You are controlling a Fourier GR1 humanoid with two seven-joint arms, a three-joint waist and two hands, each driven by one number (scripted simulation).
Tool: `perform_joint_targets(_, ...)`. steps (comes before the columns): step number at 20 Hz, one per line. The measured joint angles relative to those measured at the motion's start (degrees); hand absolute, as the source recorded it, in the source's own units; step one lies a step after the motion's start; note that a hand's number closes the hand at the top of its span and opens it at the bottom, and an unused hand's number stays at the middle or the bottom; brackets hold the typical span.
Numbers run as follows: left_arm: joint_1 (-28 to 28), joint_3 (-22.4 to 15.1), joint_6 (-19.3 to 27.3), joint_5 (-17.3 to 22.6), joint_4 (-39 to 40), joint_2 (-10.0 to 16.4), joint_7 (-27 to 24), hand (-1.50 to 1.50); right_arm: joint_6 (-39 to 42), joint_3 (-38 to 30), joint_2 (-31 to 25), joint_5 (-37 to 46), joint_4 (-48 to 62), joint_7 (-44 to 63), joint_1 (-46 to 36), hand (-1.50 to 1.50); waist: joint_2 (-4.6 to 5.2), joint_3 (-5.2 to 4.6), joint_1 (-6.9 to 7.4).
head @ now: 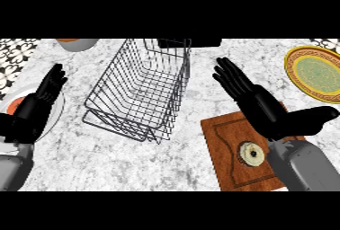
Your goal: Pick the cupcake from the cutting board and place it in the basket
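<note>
A cupcake point(252, 153) with pale frosting sits on the brown wooden cutting board point(229, 148) at the lower right. My right hand point(262, 105) hovers over the board's upper part, fingers straight and pointing up-left, thumb out to the right; it is open and holds nothing, with the cupcake just below its wrist. A wire basket point(143, 87) stands in the middle of the counter, left of the right hand. My left hand point(36, 108) rests open at the left edge, fingers up.
A green and yellow plate point(317, 72) lies at the far right. A white plate point(58, 110) with an orange item shows under the left hand. A bowl point(78, 44) sits at the top left. A dark object point(192, 42) lies behind the basket.
</note>
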Motion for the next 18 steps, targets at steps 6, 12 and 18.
perform_joint_targets(6, 1.2, 2.7, 4.8, -0.1, 1.1, -1.5, 2.6, 0.0, -3.2, -8.9, -10.2, 5.4, 3.1, -1.9, 6.4, 1.5, 0.97, -1.31, -1.16)
perform_joint_targets(12, 1.4, 2.9, 7.4, 0.7, 2.0, -4.5, 6.3, 0.0, -13.0, -10.3, -5.8, 15.0, 3.0, -14.3, 11.8, -1.5, 1.19, -1.61, -0.51)
perform_joint_targets(18, 1.8, 2.8, 9.0, 0.2, 1.4, -5.4, 8.0, 0.0, -30.7, -10.7, -6.9, 29.8, 1.7, -4.5, 14.0, -1.5, 0.94, -1.89, -0.66)
